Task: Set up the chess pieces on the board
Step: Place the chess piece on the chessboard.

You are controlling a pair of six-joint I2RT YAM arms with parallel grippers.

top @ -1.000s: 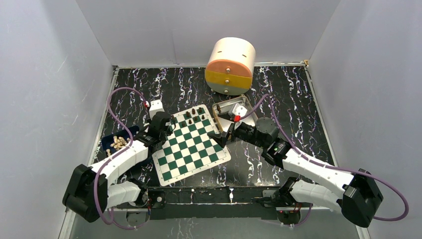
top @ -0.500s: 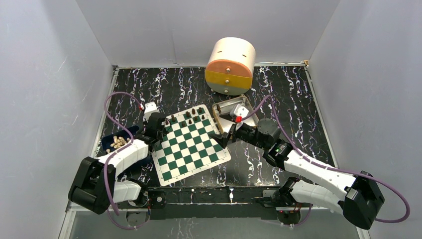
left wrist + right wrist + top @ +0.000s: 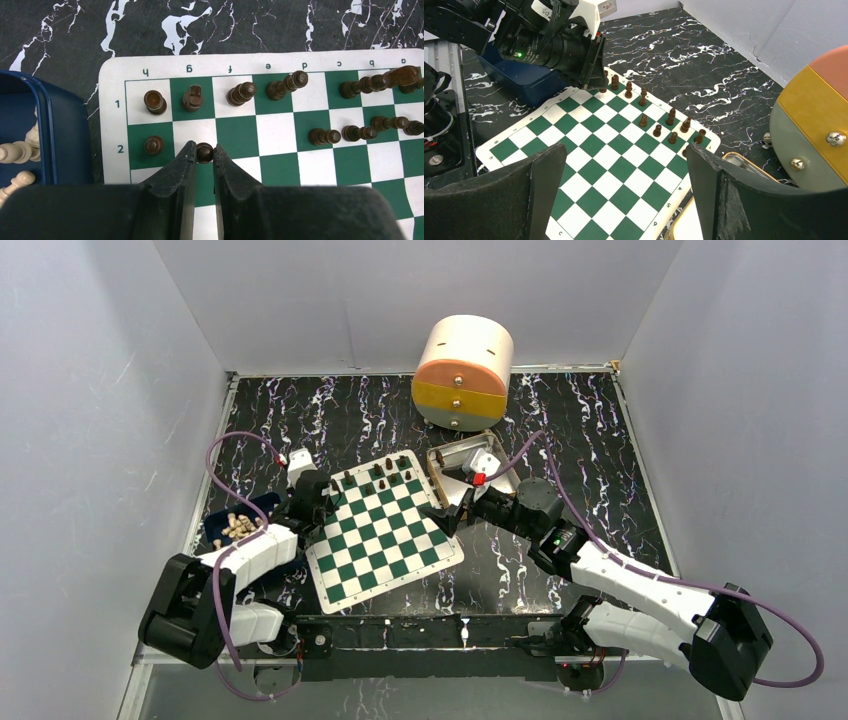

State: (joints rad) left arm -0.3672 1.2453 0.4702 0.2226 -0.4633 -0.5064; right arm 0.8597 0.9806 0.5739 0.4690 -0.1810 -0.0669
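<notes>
While the left gripper (image 3: 204,150) is clamped on a dark pawn (image 3: 204,154) at the second-row square of the g file, the other chess pieces (image 3: 241,93) are seen standing along the first two rows of the board (image 3: 280,135). The right gripper (image 3: 624,150) is held with its jaws wide apart and empty above the board's right edge. Pale pieces (image 3: 20,150) are kept in a blue tray (image 3: 65,140) just beside the board.

Left arm (image 3: 250,550): folded, wrist angled down.
Left gripper (image 3: 204,149): fingers pinched on a dark pawn (image 3: 204,153).
Right arm (image 3: 620,575): stretched forward-left.
Right gripper (image 3: 625,150): jaws spread wide.
</notes>
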